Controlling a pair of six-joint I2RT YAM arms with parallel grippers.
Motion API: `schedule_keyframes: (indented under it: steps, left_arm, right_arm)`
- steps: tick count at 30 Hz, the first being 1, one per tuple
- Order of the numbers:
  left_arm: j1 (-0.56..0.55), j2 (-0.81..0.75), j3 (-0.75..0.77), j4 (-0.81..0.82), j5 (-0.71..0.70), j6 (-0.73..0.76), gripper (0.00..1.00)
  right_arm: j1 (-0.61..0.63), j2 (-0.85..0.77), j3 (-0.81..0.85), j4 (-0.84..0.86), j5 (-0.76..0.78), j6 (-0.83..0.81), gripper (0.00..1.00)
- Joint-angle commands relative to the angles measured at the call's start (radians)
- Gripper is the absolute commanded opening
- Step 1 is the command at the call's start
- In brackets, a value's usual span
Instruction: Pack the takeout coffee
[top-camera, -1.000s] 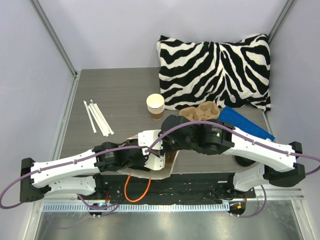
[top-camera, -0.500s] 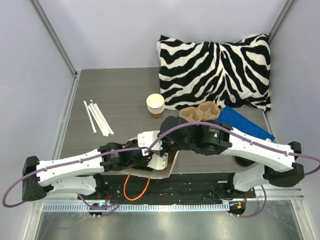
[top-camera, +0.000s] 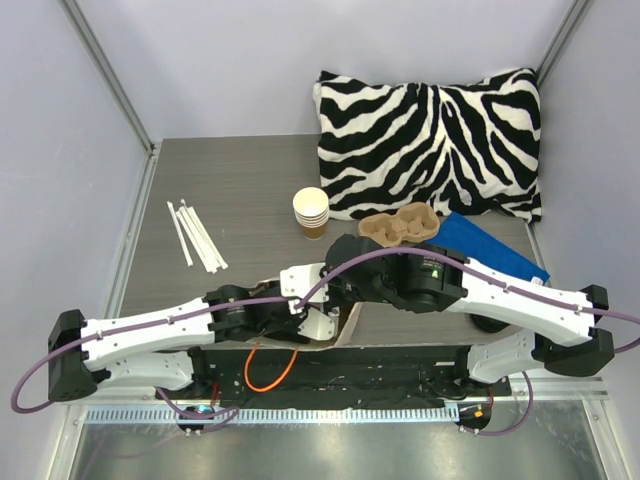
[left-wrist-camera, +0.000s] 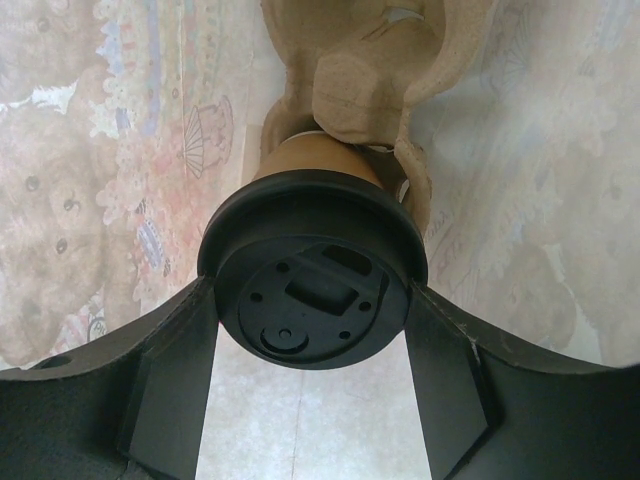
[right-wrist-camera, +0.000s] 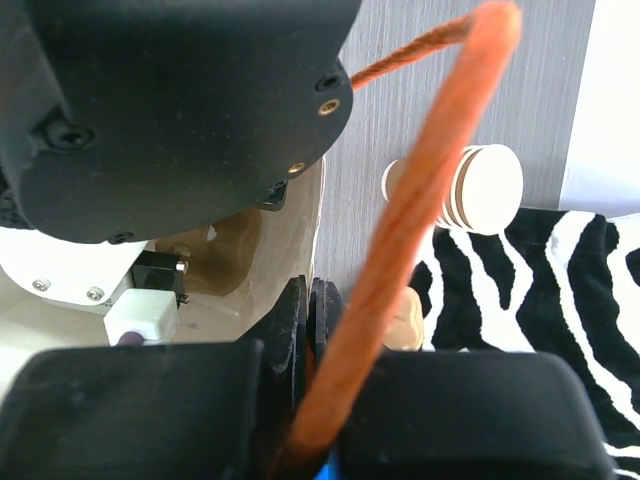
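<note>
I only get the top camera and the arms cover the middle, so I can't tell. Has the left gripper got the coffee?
Observer: Yes. In the left wrist view, the left gripper is clamped on the takeout coffee at its black lid.
Operator: What's the right gripper holding?
Observer: The right gripper is pinched shut on the rim of the paper bag, beside the orange rope handle.
Operator: Is the cup inside the bag?
Observer: Probably. The left wrist view shows printed paper on both sides of the cup.
</note>
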Motion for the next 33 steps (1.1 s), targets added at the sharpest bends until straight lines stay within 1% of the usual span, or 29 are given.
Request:
schedule_keyframes:
  steps: [1,4,9,13,19,26,33]
  left_arm:
    - [0.012,0.001,0.001,-0.002,0.028,-0.069,0.00]
    - [0.012,-0.046,0.024,0.038,-0.013,-0.075,0.00]
    - [0.011,-0.077,0.077,0.052,-0.079,-0.083,0.00]
    - [0.009,-0.106,0.090,0.060,-0.084,-0.082,0.00]
    - [0.009,-0.106,0.048,0.078,-0.082,-0.062,0.00]
    - [0.009,-0.056,-0.017,0.113,-0.113,-0.062,0.00]
    - [0.015,-0.014,-0.033,0.120,-0.067,-0.063,0.00]
  right_arm:
    - [0.001,-0.055,0.003,0.101,0.010,-0.041,0.01]
    - [-0.005,-0.061,-0.008,0.111,0.014,-0.054,0.01]
    - [-0.007,-0.086,-0.051,0.147,0.042,-0.093,0.01]
    - [-0.007,-0.092,-0.062,0.163,0.060,-0.110,0.01]
    - [-0.007,-0.097,-0.068,0.181,0.082,-0.119,0.01]
    - [-0.007,-0.104,-0.076,0.201,0.077,-0.136,0.01]
    - [-0.009,-0.109,-0.097,0.227,0.059,-0.125,0.01]
